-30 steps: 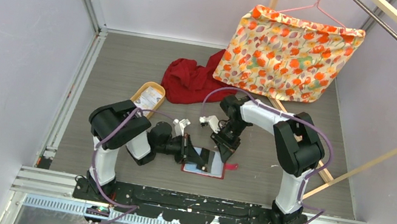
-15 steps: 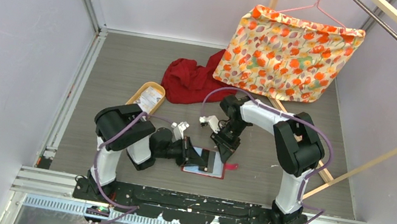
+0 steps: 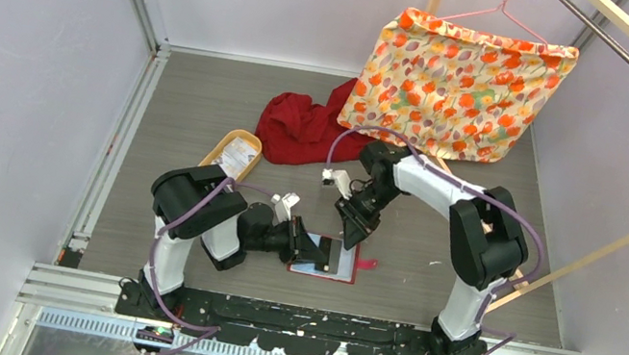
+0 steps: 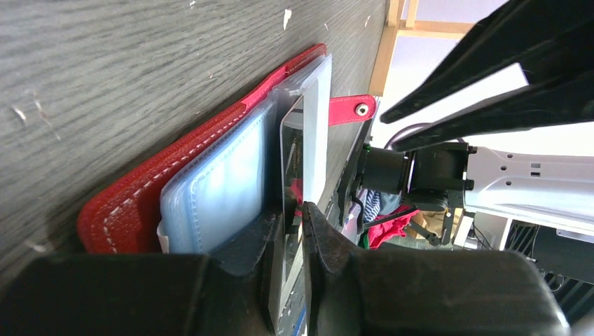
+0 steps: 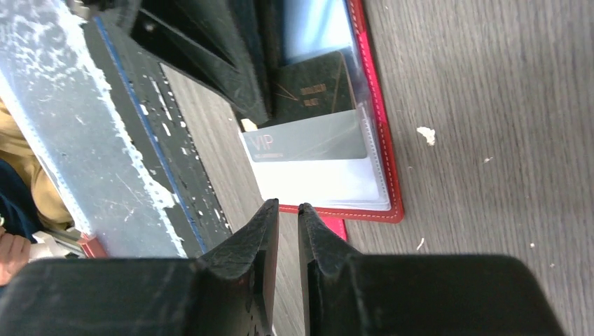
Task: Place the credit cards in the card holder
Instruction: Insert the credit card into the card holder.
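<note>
Up front: the card holder (image 3: 347, 271) lies open and flat on the grey wood-grain table (image 3: 197, 98), near the 6 o'clock edge of the table in the top view, between the two arms.
Snap tab: the red snap tab (image 4: 348, 110) sticks out from the holder's 3 o'clock side in the top view and rests on the table.
Left gripper: the left gripper (image 4: 292, 206) reaches in from the holder's 9 o'clock side, low over its pages. A dark card is between its jaws, which are only a sliver apart. Whether they pinch the card or merely flank it, I cannot tell.
Pale page: a bluish clear page (image 4: 217, 182) lies flat on the red cover beside that card.
Right gripper: the right gripper (image 5: 287, 206) hovers just off the holder's 12 o'clock edge in the top view. Its jaws stand a narrow slit apart, with nothing between them.
Card in the holder: the dark card (image 5: 312, 91), printed "VIP", sits partly in a clear pocket, which makes the covered part look grey.
Cards outside: whitish cards (image 3: 239, 157) lie in the tan oval tray (image 3: 225, 144), at 10 o'clock from the holder and well apart from it.
Background: a red cloth (image 3: 299, 131) is heaped at 11 o'clock from the holder. A floral fabric (image 3: 459, 86) hangs from a pink hanger (image 3: 505, 16) at 1 o'clock.
</note>
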`<action>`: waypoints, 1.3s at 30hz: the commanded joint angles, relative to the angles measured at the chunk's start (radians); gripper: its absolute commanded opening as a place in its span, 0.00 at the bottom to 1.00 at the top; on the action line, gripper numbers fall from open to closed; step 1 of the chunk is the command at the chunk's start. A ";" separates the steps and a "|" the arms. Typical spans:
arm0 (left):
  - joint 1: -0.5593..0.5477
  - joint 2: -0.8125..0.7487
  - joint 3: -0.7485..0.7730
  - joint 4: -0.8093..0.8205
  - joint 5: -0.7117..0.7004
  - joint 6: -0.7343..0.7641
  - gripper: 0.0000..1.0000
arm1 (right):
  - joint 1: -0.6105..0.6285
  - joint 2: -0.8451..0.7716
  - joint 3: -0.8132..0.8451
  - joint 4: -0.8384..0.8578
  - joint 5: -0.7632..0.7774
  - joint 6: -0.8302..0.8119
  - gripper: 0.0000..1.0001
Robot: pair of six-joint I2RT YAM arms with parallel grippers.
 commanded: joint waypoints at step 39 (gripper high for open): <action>-0.005 0.034 -0.002 0.054 -0.041 0.025 0.27 | -0.013 0.054 -0.018 0.232 -0.117 0.304 0.18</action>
